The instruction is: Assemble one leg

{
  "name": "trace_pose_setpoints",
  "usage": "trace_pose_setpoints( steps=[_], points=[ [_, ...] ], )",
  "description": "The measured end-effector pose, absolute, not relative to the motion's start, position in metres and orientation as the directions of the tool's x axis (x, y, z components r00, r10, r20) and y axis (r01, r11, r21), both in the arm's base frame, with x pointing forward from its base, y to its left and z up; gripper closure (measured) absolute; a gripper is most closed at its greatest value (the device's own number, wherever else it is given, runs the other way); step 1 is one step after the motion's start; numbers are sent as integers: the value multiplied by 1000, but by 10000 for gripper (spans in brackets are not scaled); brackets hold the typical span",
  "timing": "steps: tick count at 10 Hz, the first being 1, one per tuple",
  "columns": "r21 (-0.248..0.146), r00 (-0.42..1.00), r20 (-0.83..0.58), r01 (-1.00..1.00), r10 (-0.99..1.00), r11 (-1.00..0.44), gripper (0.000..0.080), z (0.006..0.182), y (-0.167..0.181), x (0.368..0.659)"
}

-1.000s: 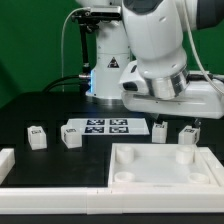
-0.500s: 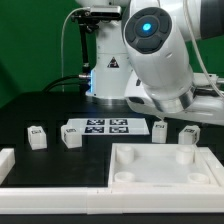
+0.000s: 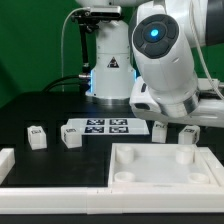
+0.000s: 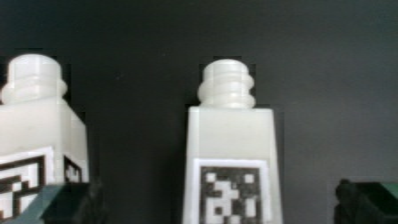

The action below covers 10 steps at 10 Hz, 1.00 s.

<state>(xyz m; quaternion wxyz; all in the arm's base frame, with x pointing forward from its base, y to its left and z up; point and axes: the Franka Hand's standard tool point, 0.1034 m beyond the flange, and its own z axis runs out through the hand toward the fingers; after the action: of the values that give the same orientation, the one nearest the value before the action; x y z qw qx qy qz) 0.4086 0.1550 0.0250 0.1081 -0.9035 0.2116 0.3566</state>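
Several small white legs with tags lie on the black table: two at the exterior view's left (image 3: 37, 138) (image 3: 70, 136) and two at the right (image 3: 160, 130) (image 3: 187, 134), just behind the large white tabletop (image 3: 130, 175). The arm hangs over the right pair and hides my gripper there. In the wrist view one leg (image 4: 231, 150) lies flat between my dark fingertips (image 4: 370, 198), with a second leg (image 4: 39, 130) beside it. My gripper (image 4: 214, 205) is open, its jaws either side of the centre leg and apart from it.
The marker board (image 3: 105, 127) lies between the two pairs of legs. A white bar (image 3: 20, 172) runs along the front left. The robot base (image 3: 108, 70) stands at the back.
The arm's wrist has turned and shifted slightly toward the exterior view's right above the right pair of legs. The legs and tabletop have not moved.
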Motion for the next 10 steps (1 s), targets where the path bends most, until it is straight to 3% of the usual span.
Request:
trace_pose_setpoints(
  steps=[2,10],
  points=[
    [-18,646,-692,-462,-322,-887,150,25,169,405],
    [-31,667,-669,-467,-329,-884,150,14,158,407]
  ],
)
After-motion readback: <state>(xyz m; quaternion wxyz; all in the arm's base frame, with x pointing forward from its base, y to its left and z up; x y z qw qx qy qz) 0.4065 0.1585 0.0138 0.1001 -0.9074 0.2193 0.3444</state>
